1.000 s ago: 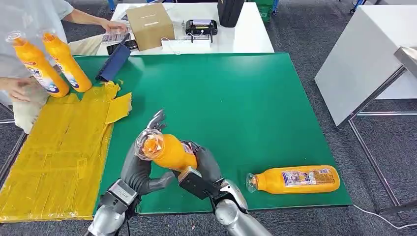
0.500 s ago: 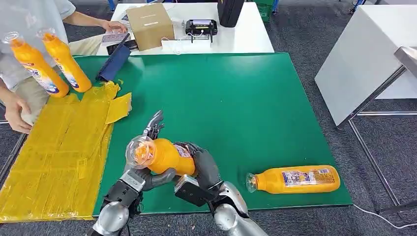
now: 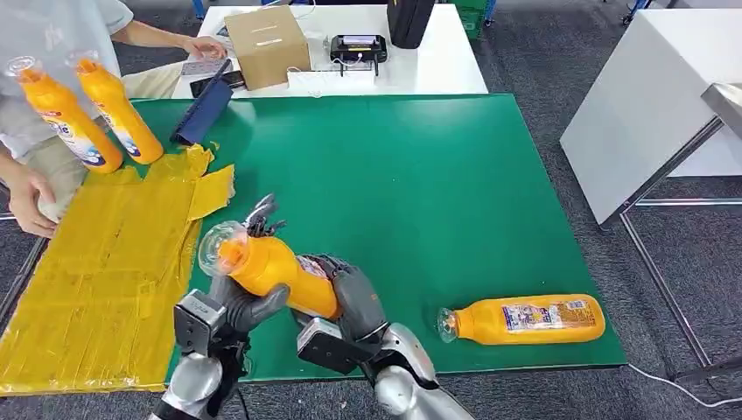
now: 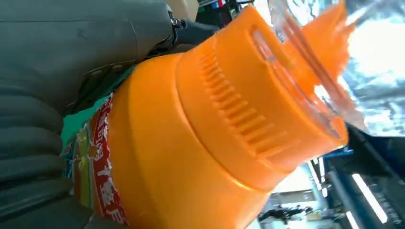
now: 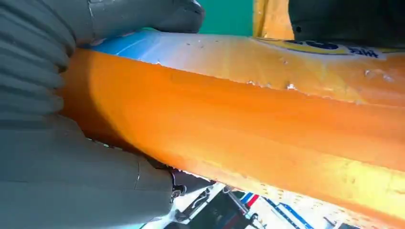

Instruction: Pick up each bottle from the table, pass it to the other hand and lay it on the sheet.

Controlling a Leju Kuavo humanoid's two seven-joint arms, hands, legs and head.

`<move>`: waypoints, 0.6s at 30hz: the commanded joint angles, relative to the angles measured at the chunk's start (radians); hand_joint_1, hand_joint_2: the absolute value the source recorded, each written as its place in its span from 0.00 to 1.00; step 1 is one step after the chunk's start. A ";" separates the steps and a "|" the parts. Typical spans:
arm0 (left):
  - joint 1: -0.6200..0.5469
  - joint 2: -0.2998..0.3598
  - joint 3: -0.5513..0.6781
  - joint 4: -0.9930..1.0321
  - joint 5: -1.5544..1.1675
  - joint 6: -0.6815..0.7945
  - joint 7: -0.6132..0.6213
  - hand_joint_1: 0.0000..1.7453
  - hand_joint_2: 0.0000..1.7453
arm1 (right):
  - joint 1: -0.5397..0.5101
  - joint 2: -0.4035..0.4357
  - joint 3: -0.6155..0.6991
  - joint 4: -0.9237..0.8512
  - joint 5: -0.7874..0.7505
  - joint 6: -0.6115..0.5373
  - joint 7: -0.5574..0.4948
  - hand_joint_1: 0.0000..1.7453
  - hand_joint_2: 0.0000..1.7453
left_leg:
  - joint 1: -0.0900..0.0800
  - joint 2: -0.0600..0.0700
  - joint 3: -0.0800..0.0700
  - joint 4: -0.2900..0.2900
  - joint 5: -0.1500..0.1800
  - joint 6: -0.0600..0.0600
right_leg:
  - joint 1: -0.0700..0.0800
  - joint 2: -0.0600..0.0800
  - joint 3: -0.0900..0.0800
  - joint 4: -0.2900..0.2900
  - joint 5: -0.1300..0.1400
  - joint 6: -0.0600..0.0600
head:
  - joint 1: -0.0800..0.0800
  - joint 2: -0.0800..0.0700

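Observation:
An orange bottle with a clear cap is held tilted above the green table's front edge, cap pointing left and up. My right hand grips its labelled body. My left hand is at its shoulder just below the cap, thumb in front and fingers behind. A second orange bottle lies on its side at the table's front right. Two more bottles stand at the far end of the yellow sheet on the left.
A person sits at the sheet's left edge, one hand near it. A dark blue flat object lies at the table's back left. Behind stand a white table with a cardboard box and a black device.
Both hands have carried the bottle leftward toward the sheet. My left hand has come up to the bottle below the cap. The person's hand has moved down to the sheet's left edge.

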 commanded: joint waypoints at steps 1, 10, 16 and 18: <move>-0.021 -0.002 0.042 0.022 0.016 0.001 0.001 1.00 1.00 | -0.037 -0.020 0.055 0.060 -0.013 0.003 -0.009 1.00 1.00 | 0.002 0.000 0.005 0.000 -0.003 -0.002 | 0.001 0.006 0.006 -0.001 -0.002 -0.002 | 0.000 0.000; -0.017 0.003 0.024 0.021 0.016 -0.019 0.000 1.00 1.00 | -0.038 -0.019 0.050 0.069 -0.019 0.004 -0.011 1.00 1.00 | 0.002 -0.001 0.004 0.000 -0.002 -0.002 | 0.001 0.004 0.005 -0.001 -0.001 -0.002 | 0.000 0.000; -0.019 0.007 0.012 0.015 0.011 -0.027 -0.002 1.00 1.00 | -0.025 -0.022 0.024 0.048 -0.032 -0.015 -0.015 1.00 1.00 | 0.002 -0.001 0.005 0.000 -0.002 -0.002 | 0.001 0.004 0.006 -0.001 -0.002 -0.002 | 0.000 0.000; -0.025 0.010 0.017 0.012 0.010 -0.025 -0.001 1.00 1.00 | -0.009 -0.028 0.000 0.014 -0.045 -0.031 -0.021 1.00 1.00 | 0.002 -0.002 0.004 0.000 -0.002 -0.001 | 0.001 0.003 0.004 -0.001 -0.001 -0.002 | 0.000 0.000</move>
